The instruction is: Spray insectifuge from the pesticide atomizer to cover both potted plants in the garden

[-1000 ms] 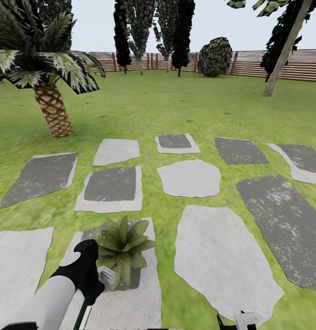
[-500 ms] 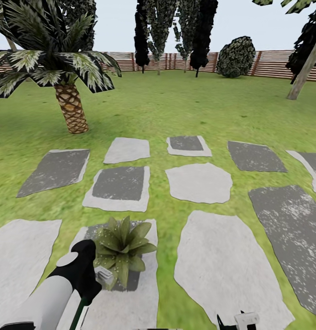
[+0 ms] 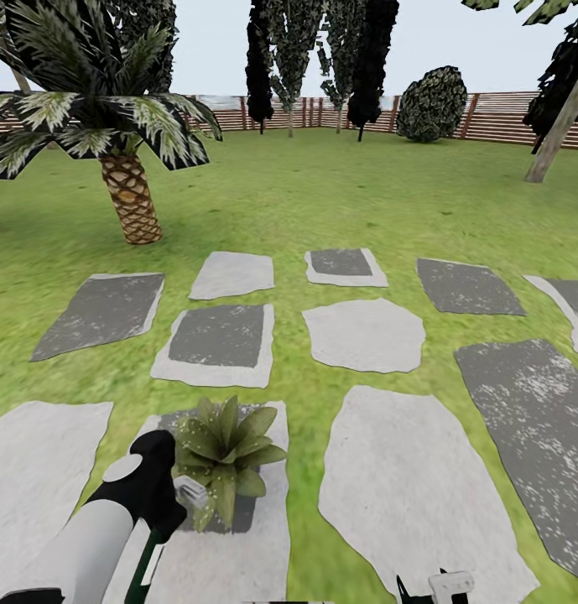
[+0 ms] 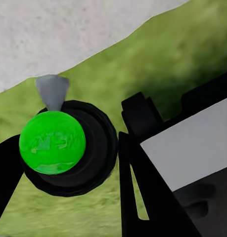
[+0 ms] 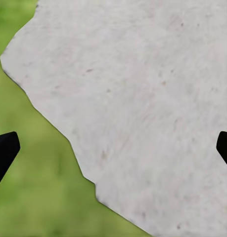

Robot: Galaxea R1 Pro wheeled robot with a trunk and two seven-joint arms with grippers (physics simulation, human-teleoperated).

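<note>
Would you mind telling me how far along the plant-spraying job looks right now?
Done: the pesticide atomizer is off the ground, held in the left pincer. In hand: the left pincer sits right beside one potted plant on a stepping slab; no spray is visible. Left: covering this plant, then a second one. The right pincer is open above a pale slab.

One potted plant [image 3: 226,457], palms, eleven slabs [image 3: 366,334]

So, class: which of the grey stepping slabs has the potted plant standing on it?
The slab nearest the robot at lower left, beside the left arm; the potted plant sits on it, unlike the others.
</note>
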